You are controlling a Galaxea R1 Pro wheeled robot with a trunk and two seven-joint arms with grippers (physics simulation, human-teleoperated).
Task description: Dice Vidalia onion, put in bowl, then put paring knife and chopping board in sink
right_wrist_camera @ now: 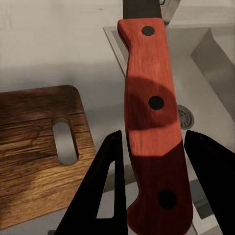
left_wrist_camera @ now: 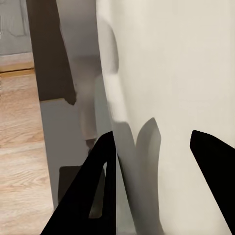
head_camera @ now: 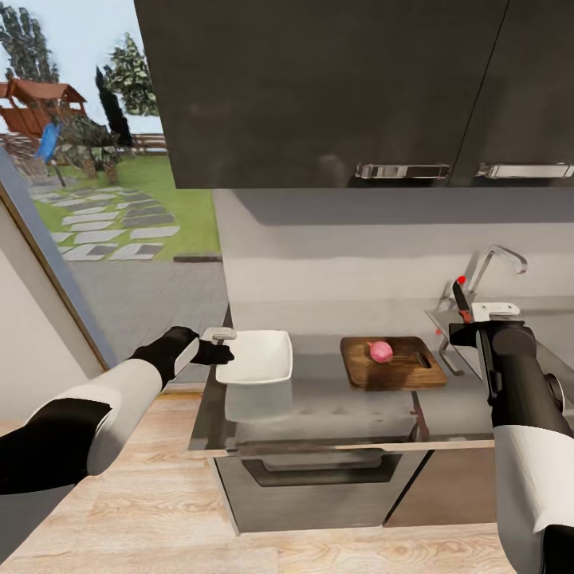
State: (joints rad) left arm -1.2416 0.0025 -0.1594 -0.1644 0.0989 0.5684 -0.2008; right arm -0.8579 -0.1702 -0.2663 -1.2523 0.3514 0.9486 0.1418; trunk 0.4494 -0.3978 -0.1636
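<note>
The Vidalia onion (head_camera: pixel 381 351) lies whole on the chopping board (head_camera: pixel 392 363) on the countertop (head_camera: pixel 319 402); no diced onion is in view. My right gripper (head_camera: pixel 466 321) hovers right of the board, above the sink's edge, shut on the paring knife (head_camera: pixel 460 296), whose blade points up. In the right wrist view the red handle (right_wrist_camera: pixel 147 73) sits between the fingers (right_wrist_camera: pixel 110 161), over the sink (right_wrist_camera: pixel 215 54) and beside the board (right_wrist_camera: pixel 34 142). My left gripper (head_camera: pixel 217 347) is open at the left rim of the white bowl (head_camera: pixel 257 355).
A chrome tap (head_camera: pixel 498 259) stands behind the sink. Black upper cabinets (head_camera: pixel 319 88) hang over the counter. An oven front (head_camera: pixel 319 478) sits below the countertop. Pale wood floor (head_camera: pixel 159 510) and a large window (head_camera: pixel 96 175) lie to the left.
</note>
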